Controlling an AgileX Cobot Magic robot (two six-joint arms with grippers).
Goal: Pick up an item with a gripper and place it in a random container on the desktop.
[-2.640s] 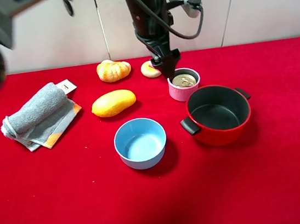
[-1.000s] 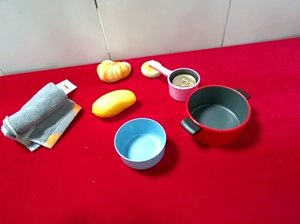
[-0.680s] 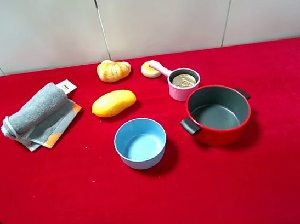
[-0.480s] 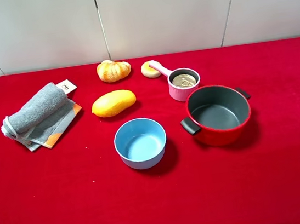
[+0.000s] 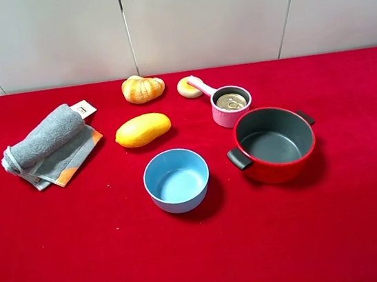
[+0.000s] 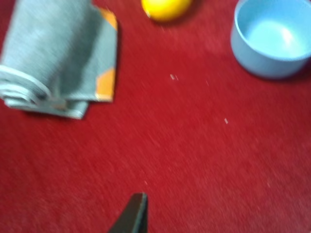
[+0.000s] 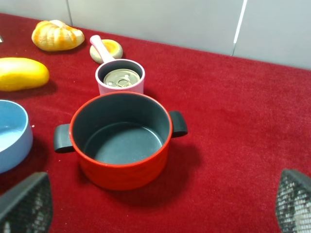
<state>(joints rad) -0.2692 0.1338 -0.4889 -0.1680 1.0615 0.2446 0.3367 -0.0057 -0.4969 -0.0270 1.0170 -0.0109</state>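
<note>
The small squat tin can with a silvery pull-tab lid sits upright inside the small pink saucepan with a dark grey inside, far of the red pot on the red-clothed surface. It is likely rigid, smooth-walled and moderately heavy, best gripped across its round sides, though the pan wall leaves little room. The right end effector is spread wide and empty; whether the left end effector is parted cannot be told.
</note>
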